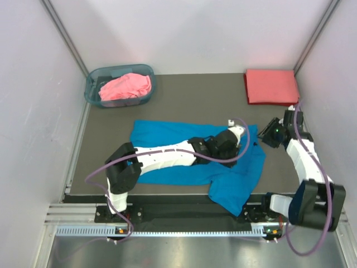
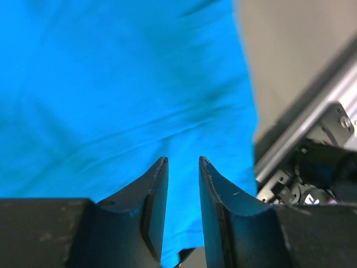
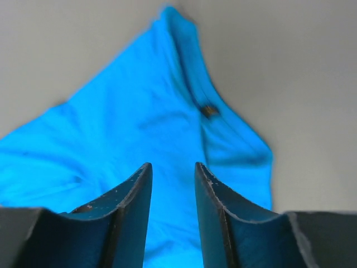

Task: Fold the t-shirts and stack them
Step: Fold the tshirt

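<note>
A bright blue t-shirt (image 1: 167, 134) lies spread on the dark mat, with one part bunched toward the front right edge. My left gripper (image 1: 233, 149) reaches across it and hovers over its right part, open and empty, with blue cloth (image 2: 111, 84) below the left gripper (image 2: 182, 160). My right gripper (image 1: 266, 134) is open and empty over the shirt's right edge; blue cloth (image 3: 139, 123) lies under the right gripper (image 3: 173, 165). A pink t-shirt (image 1: 126, 86) lies crumpled in the basket. A coral-red t-shirt (image 1: 271, 86) lies folded at the back right.
A translucent blue-grey basket (image 1: 90, 92) stands at the back left of the mat (image 1: 195, 95). White walls close in the sides and back. The metal rail (image 1: 167, 215) and arm bases run along the front edge; the rail also shows in the left wrist view (image 2: 312, 123).
</note>
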Robot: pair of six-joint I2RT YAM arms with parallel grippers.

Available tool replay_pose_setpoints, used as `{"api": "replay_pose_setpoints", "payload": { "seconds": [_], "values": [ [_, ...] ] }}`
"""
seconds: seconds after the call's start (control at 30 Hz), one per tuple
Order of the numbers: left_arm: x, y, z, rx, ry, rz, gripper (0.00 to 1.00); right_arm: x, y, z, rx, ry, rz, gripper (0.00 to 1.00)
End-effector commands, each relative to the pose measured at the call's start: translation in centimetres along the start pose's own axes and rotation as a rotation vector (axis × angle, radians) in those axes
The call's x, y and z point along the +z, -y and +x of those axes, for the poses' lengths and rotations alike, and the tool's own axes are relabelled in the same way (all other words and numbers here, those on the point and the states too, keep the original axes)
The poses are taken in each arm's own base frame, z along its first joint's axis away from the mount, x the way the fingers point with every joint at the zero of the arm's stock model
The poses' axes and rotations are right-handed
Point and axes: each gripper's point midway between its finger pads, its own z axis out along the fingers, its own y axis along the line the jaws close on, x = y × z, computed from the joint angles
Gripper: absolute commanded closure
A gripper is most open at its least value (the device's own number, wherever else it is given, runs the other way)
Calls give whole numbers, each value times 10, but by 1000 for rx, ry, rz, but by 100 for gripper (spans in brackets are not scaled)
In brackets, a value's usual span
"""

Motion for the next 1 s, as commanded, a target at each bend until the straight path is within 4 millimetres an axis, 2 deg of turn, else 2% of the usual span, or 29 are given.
{"api": "replay_pose_setpoints", "payload": {
  "seconds": [0.0, 0.03, 0.07, 0.1, 0.13, 0.17, 0.3, 0.37, 0.53, 0.57, 0.7, 0.8, 0.97],
  "values": [
    [-1, 25, -21, 179, 133, 10, 66, 5, -47, -38, -129, 30, -303, 63],
    [4, 34, -13, 213, 136, 17, 66, 8, -47, -43, -141, 23, -316, 63],
    [7, 39, -10, 250, 144, 23, 66, 21, -43, -44, -140, 0, -298, 64],
    [10, 44, -10, 268, 153, 27, 65, 23, -45, -53, -148, 8, -298, 64],
    [22, 46, 2, 289, 129, 18, 64, 28, -41, -56, -143, 6, -283, 65],
    [25, 51, -4, 296, 138, 9, 64, 39, -35, -55, -128, -22, -268, 67],
    [52, 50, 17, 352, 81, -28, 64, 58, -27, -67, -98, -27, -274, 70],
    [57, 53, 17, 371, 80, -27, 63, 66, -27, -67, -89, -51, -303, 70],
    [75, 50, 19, 404, 71, -54, 61, 78, -27, -68, -82, -67, -321, 70],
    [77, 52, 14, 415, 80, -51, 61, 82, -25, -67, -75, -78, -315, 70],
    [88, 55, 17, 432, 73, -40, 60, 89, -21, -58, -64, -102, -313, 70],
    [98, 50, 21, 431, 69, -60, 60, 90, -20, -55, -61, -97, -320, 69],
    [101, 46, 22, 427, 72, -76, 62, 95, -20, -53, -60, -100, -334, 68]
  ]
}}
